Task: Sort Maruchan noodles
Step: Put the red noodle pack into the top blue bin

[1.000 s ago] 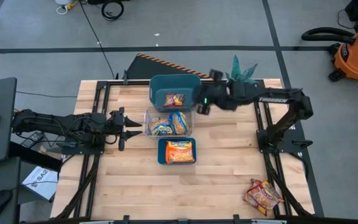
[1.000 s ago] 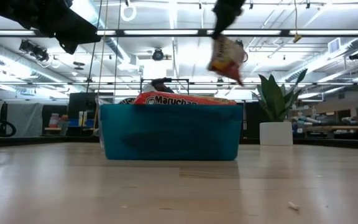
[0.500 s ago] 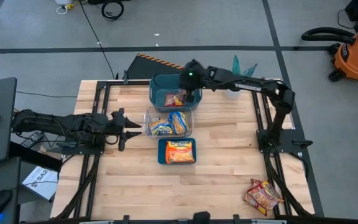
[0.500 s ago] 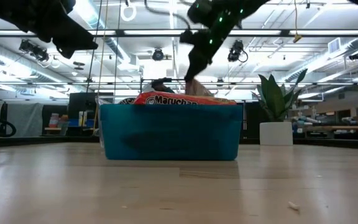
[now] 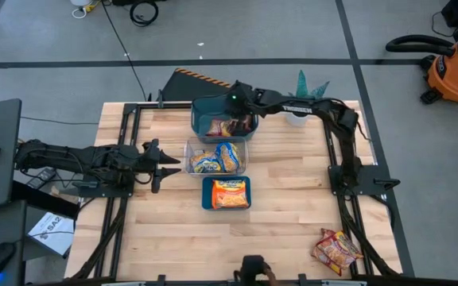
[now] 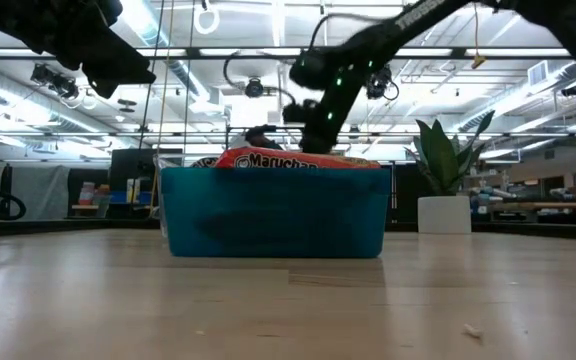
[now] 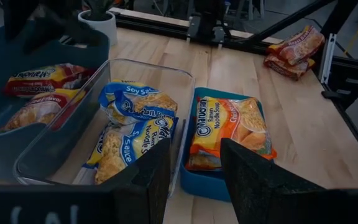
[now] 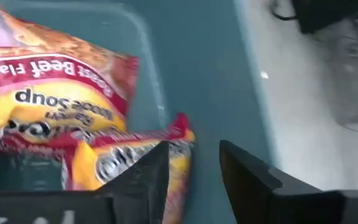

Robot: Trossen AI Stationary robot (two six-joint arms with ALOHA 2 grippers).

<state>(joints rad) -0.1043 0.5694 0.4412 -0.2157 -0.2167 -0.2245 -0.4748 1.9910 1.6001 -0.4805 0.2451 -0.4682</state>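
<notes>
Right wrist view: two dark red Maruchan packets [image 8: 61,99], beef flavor by the print, lie inside the deep teal bin [image 8: 191,62], one overlapping the other, the nearer one's crimped end showing between the fingertips. The right gripper [image 8: 191,165] hangs just over them with its fingers parted and nothing between them; judged let go. Packets look light, thin-skinned and crinkly, with a brittle noodle block inside, so a hard squeeze would likely crack it; the slick film may slide, and the best hold is probably across a short edge or the sealed end. High view: that bin [image 5: 205,107] sits at the far end of a row; next is a clear plastic bin [image 5: 191,148] with the yellow-and-blue soy sauce packets [image 5: 216,158], then a small teal tray [image 5: 207,203] holding an orange chicken packet [image 5: 230,193]. Two more dark red packets [image 5: 336,249] lie on the wooden table [image 5: 285,206] near its front right corner, well apart from the bins, not yet sorted. The left gripper [image 5: 165,164] waits just beside the clear bin, fingers apart, empty. Left wrist view confirms the three colours each in their own container.
</notes>
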